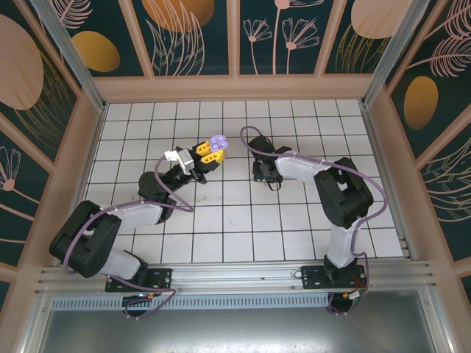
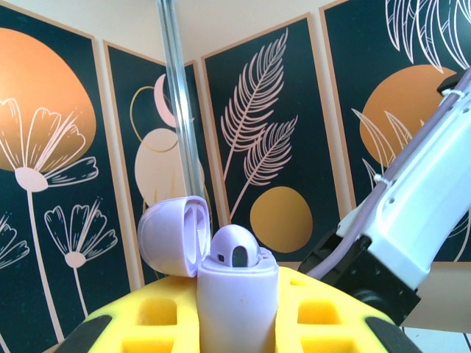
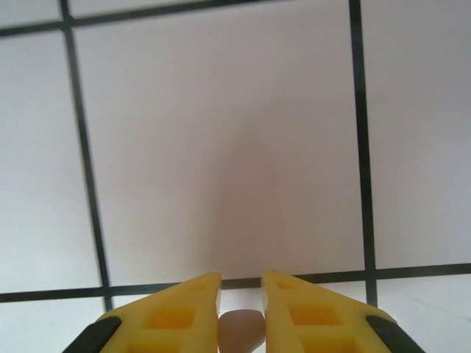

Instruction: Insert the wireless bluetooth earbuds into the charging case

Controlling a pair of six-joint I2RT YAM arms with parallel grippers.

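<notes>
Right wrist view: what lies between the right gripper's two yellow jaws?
In the right wrist view, a small pale pink piece, likely an earbud, fills the gap between the right gripper's jaws.

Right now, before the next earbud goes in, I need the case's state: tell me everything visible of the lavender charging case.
The smooth, glossy lavender plastic charging case stands upright, clamped between the left gripper's yellow fingers. Its rounded hinged lid is swung open to one side. A lavender earbud with a dark oval spot sits in its top.
</notes>
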